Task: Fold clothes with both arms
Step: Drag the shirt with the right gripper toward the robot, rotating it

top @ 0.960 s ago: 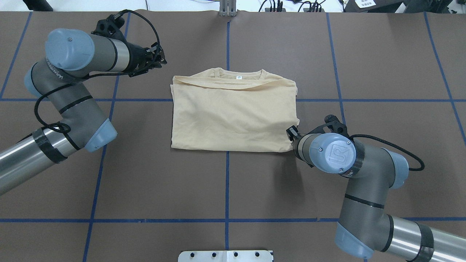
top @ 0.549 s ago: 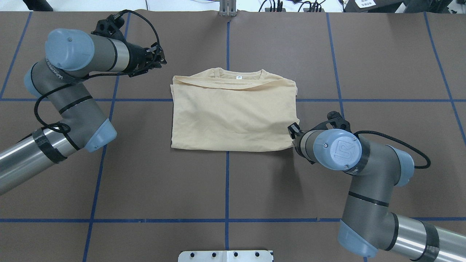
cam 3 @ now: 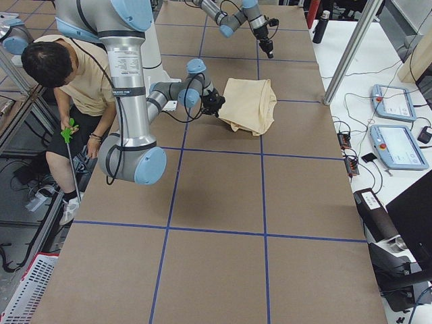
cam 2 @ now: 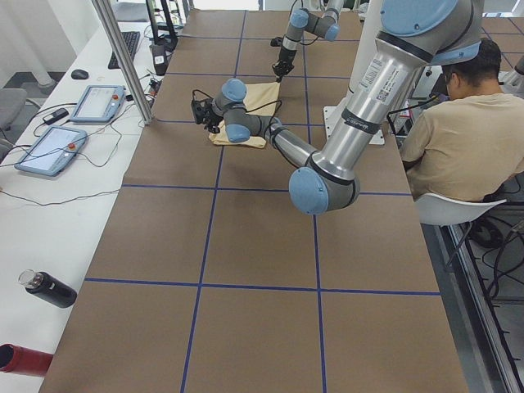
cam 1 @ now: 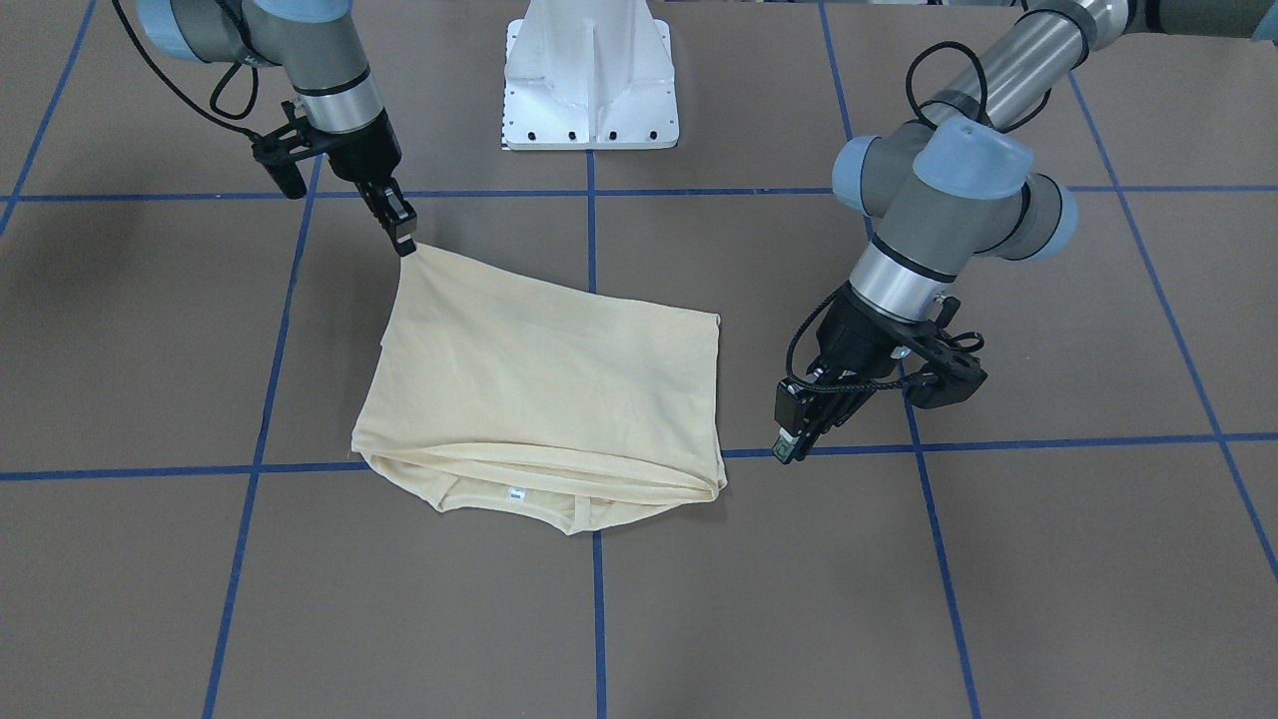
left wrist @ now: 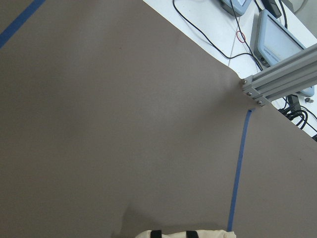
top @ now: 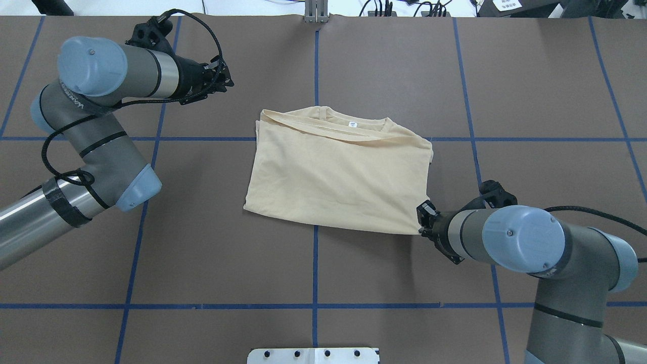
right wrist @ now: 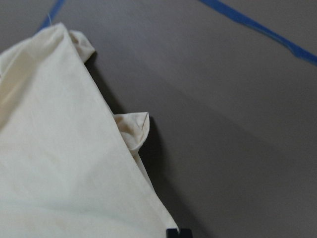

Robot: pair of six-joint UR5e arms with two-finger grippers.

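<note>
The clothes are one cream-yellow shirt, folded plain side up and lying slightly askew on the brown table. Its neckline with a small white tag is on the far edge. My right gripper is shut on the shirt's near right corner and holds it a little off the table; the front-facing view shows this pinch. In the right wrist view the shirt fills the left side. My left gripper hovers off the far left corner, clear of the shirt, its fingers partly open and holding nothing.
The white pedestal base stands at the robot's side of the table. A seated person is beside it. Tablets, an aluminium post and bottles line the far bench. Blue tape lines grid the table.
My right gripper has pulled the shirt's corner right and towards the robot. The whole shirt has slid right and turned a little. The left arm has barely shifted.
</note>
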